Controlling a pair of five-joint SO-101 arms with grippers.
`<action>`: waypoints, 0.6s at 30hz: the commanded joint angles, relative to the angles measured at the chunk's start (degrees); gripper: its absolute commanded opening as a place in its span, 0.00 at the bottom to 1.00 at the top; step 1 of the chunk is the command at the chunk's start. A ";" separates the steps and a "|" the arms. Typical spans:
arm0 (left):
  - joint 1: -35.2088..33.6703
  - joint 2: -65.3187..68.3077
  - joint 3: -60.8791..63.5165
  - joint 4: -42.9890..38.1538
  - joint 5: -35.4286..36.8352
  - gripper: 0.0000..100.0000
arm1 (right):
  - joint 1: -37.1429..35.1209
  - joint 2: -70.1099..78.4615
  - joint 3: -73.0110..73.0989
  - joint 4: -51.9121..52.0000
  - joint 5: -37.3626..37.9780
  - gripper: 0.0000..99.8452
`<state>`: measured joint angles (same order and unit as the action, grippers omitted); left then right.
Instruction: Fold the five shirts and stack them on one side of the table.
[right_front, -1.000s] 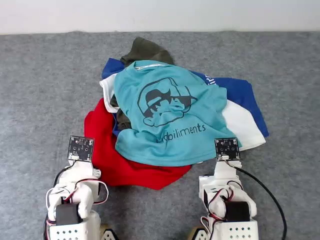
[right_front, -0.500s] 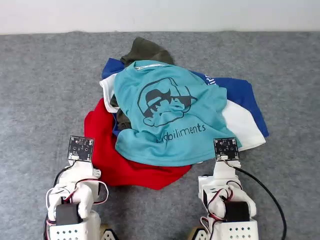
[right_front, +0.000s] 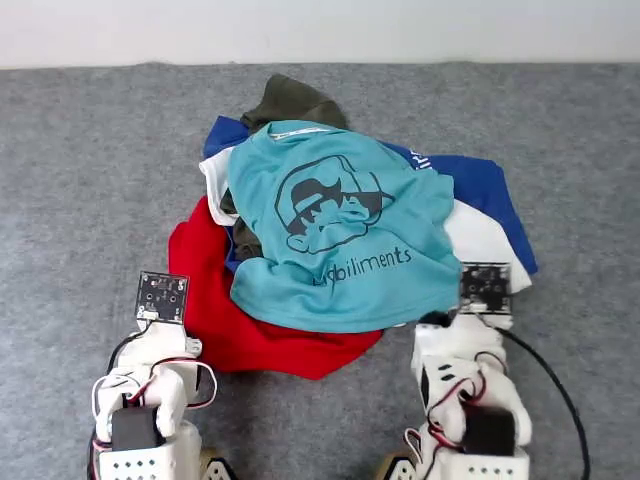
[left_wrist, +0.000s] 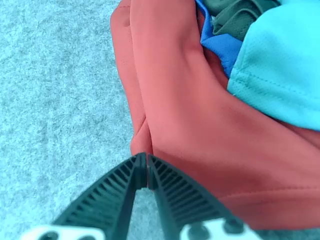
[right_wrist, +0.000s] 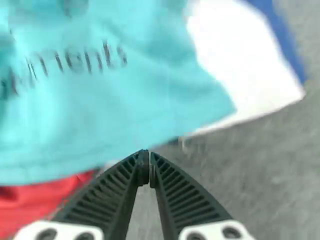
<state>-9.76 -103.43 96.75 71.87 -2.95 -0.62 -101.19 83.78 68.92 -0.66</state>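
The shirts lie in one loose heap in front of both arms, none of them folded yet. The teal shirt (right_front: 340, 230) is on top. Its long axis runs away from the arms, with the collar at the far end and the hem at the near end.

The right gripper (right_wrist: 145, 159) has its jaws pressed together and nothing is between them. The teal hem crosses directly ahead of its tips and very close to them. A strip of the grey table (right_front: 80, 200) shows beneath the tips. The blue and white cloth (right_front: 490, 215) lies ahead too, off to its outer side.

The left gripper (left_wrist: 146, 162) is closed in the same way and also empty. Its tips are at the folded edge of the red shirt (left_wrist: 200, 150); I cannot tell if they touch it. From this gripper the teal hem is farther ahead and over toward the other arm.

So I judge that the right arm is nearer to the top shirt. It would need to open its jaws and go a little forward to take the hem. The left one meets the red cloth first.

A dark green shirt (right_front: 290, 100) shows at the far end of the heap. Whether the blue and the white are one shirt or two, I cannot tell.
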 joint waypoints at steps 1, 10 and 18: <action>0.00 -0.44 -0.31 0.18 0.09 0.02 | 0.66 4.70 -9.58 -0.84 2.29 0.01; 0.00 -0.44 -0.31 0.18 0.09 0.02 | 0.48 41.01 -37.54 7.25 2.20 0.01; 0.00 -0.44 -0.31 0.18 0.09 0.02 | 0.40 54.55 -48.00 13.41 2.29 0.01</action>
<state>-9.76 -103.43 96.75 71.87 -2.95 -0.35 -48.00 40.00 81.49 1.01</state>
